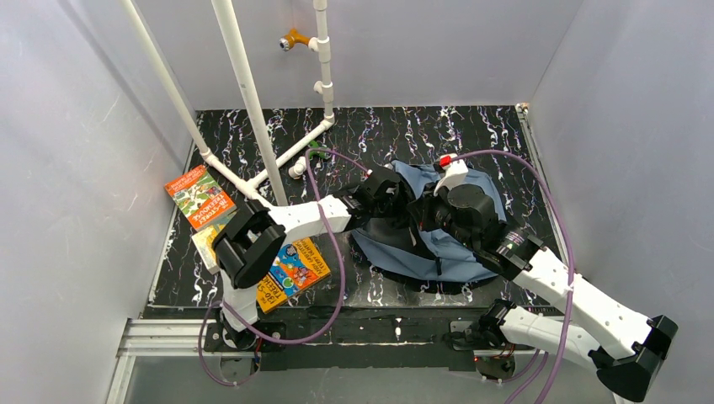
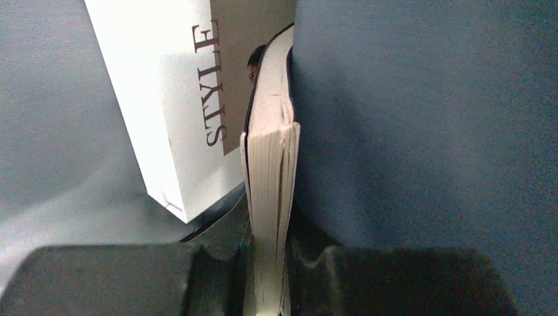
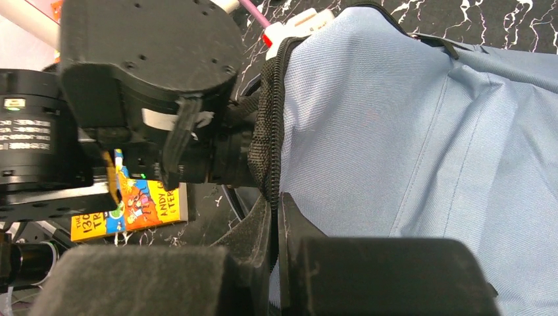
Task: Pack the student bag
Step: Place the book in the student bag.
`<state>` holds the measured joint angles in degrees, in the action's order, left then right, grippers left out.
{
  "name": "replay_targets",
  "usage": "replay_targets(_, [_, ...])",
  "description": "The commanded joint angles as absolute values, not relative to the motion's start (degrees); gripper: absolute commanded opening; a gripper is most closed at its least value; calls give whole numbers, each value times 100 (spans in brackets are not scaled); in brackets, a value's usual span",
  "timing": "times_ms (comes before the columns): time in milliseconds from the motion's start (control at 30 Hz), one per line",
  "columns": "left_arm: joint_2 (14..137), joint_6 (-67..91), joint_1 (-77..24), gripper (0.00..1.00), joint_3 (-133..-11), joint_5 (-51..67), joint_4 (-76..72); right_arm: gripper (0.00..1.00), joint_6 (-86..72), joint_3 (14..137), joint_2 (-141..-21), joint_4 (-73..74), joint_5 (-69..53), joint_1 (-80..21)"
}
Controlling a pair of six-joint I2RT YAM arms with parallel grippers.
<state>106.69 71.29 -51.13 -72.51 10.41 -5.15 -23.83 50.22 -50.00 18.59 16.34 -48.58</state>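
Over the table, the soft dusty-blue fabric backpack (image 1: pixel 459 252) lies right of centre on the black marbled tabletop (image 1: pixel 505 135). The white left arm (image 1: pixel 311 215) and white right arm (image 1: pixel 572 290) meet at its mouth, and 3 bright paperbacks (image 1: pixel 199 196) lie unpacked at the left.

At the left wrist, the left gripper (image 2: pixel 266 263) is clamped on a thick cream-paged, dark-covered book (image 2: pixel 270 164), beside a white book lettered STYLE (image 2: pixel 164 99), with blue fabric on either side.

At the right wrist, the right gripper (image 3: pixel 275 224) pinches the black zipper trim (image 3: pixel 271 118), holding the mouth open.

By my judgement a book is being seated inside; the next move calls for releasing it deep, then withdrawing without snagging.
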Motion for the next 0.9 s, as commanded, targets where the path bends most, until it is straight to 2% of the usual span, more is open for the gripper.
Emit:
replay_targets(0, [10955, 7325, -5140, 6, -7470, 855, -484, 1, -2466, 5271, -4948, 1496, 1486, -4865])
replay_targets(133, [10972, 7360, -5133, 22, -7360, 756, -483, 1, -2437, 5277, -4890, 1553, 1583, -4861])
replay_targets(300, [10697, 7185, -5103, 54, -7154, 690, -326, 1, -2395, 5273, -4862, 1663, 1705, -4860])
replay_targets(467, [10189, 6876, -5079, 67, -6755, 747, -222, 1, -2336, 5261, -4807, 1759, 1815, -4860])
replay_targets(667, [9615, 6468, -5077, 73, -6448, 464, 327, 1, -2279, 5290, -4822, 1819, 1871, -4860])
replay_targets(800, [9477, 6489, -5075, 54, -6288, 437, 296, 1, -2276, 5293, -4846, 1804, 1842, -4860])
replay_targets(867, [9588, 6506, -5083, 49, -6339, 518, 266, 1, -2294, 5280, -4860, 1779, 1817, -4860])
